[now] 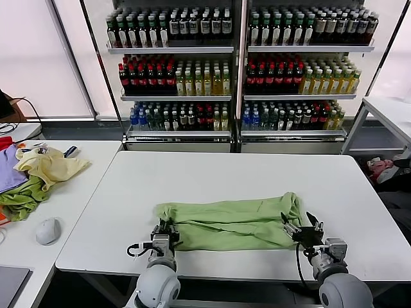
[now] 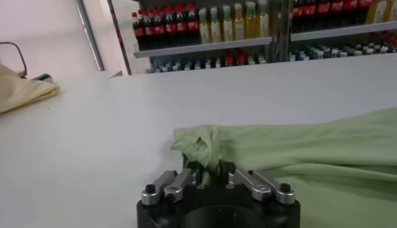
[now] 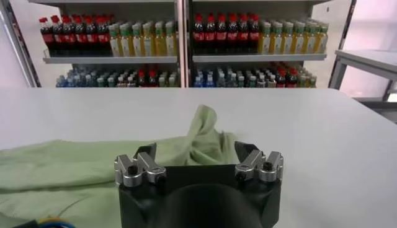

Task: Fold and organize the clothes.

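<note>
The light sage-green shirt lies as a long, folded band across the near part of the white table. My left gripper is at the shirt's left end. In the left wrist view its fingers are pinched together on a bunched fold of the shirt. My right gripper is at the shirt's right end, and it stands open. In the right wrist view the right gripper has its two fingertips wide apart, with the rumpled cloth lying just beyond them.
A side table on the left holds a pale yellow garment, darker green and purple clothes and a grey mouse. Drink shelves stand behind the table. Another table is at the far right.
</note>
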